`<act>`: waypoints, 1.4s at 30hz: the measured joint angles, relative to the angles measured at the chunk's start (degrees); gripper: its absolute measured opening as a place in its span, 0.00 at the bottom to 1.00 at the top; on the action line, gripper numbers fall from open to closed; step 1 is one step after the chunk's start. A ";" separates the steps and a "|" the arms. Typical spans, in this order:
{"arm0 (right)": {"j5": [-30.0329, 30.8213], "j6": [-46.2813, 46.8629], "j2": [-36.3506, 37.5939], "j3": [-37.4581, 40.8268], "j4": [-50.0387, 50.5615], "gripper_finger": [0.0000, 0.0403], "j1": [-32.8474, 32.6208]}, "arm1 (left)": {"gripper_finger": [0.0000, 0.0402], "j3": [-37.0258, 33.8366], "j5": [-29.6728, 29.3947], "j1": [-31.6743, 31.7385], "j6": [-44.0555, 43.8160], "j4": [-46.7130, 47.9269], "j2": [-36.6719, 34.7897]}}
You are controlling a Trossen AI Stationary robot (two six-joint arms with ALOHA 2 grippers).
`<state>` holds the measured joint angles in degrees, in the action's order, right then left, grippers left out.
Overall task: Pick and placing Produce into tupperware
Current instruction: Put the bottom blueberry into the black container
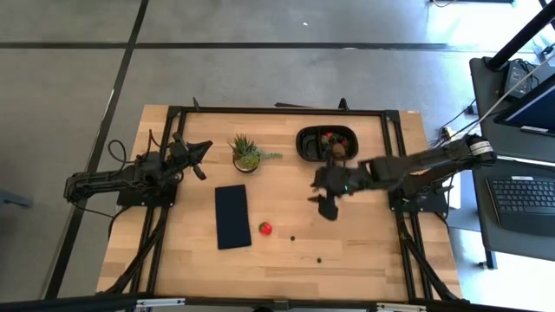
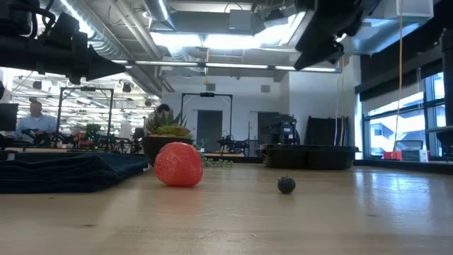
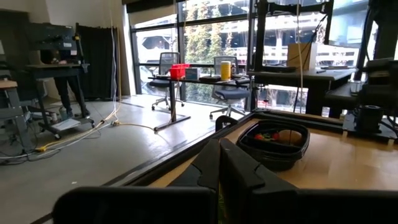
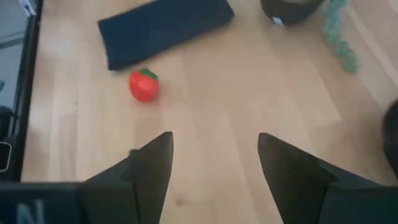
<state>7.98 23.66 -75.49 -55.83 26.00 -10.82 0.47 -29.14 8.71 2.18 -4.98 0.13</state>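
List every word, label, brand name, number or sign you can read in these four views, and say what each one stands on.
None can be read.
The laptop screen beside the table in the high view: content too small to read.
The black oval plastic container, the red strawberry-like piece, the flat dark rectangular pad and the spiky green potted plant: no print visible.
The red bin and yellow cup on a far desk in the left wrist view: no legible marking.

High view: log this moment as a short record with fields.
left gripper: shut, empty, parked at the table's left side
right gripper: open, empty, above bare wood
black oval plastic container: holds red and brownish fruit
red strawberry-like fruit: on the table beside the flat dark rectangular pad
tiny dark berries: loose on the wood
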 joint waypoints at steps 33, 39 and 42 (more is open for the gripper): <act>43.94 36.33 -35.18 0.00 -20.70 0.59 -44.27 | 0.16 -0.02 -0.01 0.02 -0.29 0.92 -0.01; 44.92 36.39 -39.48 0.00 -21.90 0.59 -44.30 | 0.17 -0.01 0.01 0.02 -0.47 0.95 0.02; 44.79 37.67 -40.53 0.00 -21.80 0.59 -44.30 | 0.18 -0.01 0.00 0.02 -0.49 0.95 0.02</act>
<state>52.77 61.33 -116.02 -55.83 4.20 -55.11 0.46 -29.14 8.73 1.69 -4.03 0.14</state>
